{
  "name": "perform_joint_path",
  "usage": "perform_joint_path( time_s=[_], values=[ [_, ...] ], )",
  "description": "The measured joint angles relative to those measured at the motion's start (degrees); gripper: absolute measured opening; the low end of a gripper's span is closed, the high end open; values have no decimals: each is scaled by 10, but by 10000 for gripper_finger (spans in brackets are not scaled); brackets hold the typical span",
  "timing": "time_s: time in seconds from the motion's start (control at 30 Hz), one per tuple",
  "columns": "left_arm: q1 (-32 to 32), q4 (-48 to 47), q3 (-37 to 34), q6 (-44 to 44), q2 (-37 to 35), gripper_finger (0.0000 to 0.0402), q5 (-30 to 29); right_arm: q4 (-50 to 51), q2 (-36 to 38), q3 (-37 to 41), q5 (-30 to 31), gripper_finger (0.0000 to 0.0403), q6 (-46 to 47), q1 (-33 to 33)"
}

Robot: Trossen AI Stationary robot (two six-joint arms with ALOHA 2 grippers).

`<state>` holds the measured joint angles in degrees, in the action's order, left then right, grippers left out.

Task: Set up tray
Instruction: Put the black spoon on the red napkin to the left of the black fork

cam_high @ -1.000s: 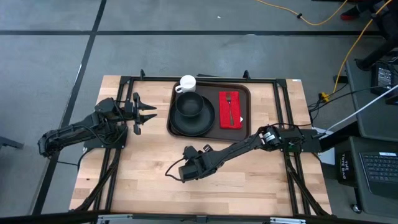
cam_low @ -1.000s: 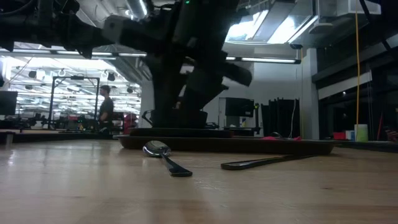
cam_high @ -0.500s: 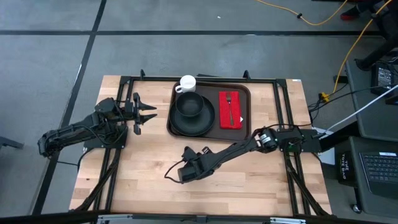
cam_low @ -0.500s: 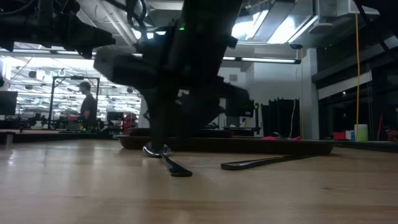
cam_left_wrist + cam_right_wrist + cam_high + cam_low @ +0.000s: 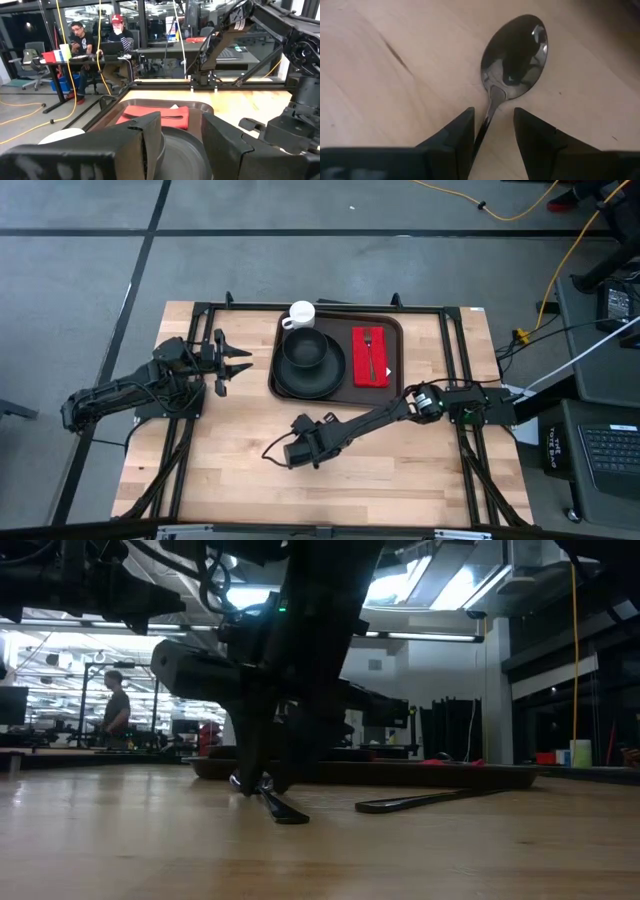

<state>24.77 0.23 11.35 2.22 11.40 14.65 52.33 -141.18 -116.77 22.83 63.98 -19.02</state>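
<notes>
Tray (image 5: 338, 320): at the worktop's (image 5: 250, 480) far middle. Loaded: black plate (image 5: 310, 372) with bowl (image 5: 304, 348), white cup (image 5: 301, 313), red napkin (image 5: 369, 357) bearing fork (image 5: 369, 345).
Outstanding: spoon (image 5: 512, 55) and a second utensil, probably a knife (image 5: 420, 801), both on the worktop.
Right claw (image 5: 492, 125): lowered, fingers parted astride the spoon's handle, not yet gripping.
Left claw (image 5: 238, 362): parked left of the tray, spread, empty.

Right gripper (image 5: 493, 131) lower, astride spoon (image 5: 512, 55).

Dark brown tray (image 5: 338, 319) flat on table
</notes>
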Motion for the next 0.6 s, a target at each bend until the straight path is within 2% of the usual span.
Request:
perform_joint_path(
  time_s=[0.2,0.6],
  values=[
    [0,0,0,0,0,130,0,3,1,-1,-23,120,-1,2],
    [0,0,0,0,0,130,0,2,0,-1,-12,51,0,2]
  ],
)
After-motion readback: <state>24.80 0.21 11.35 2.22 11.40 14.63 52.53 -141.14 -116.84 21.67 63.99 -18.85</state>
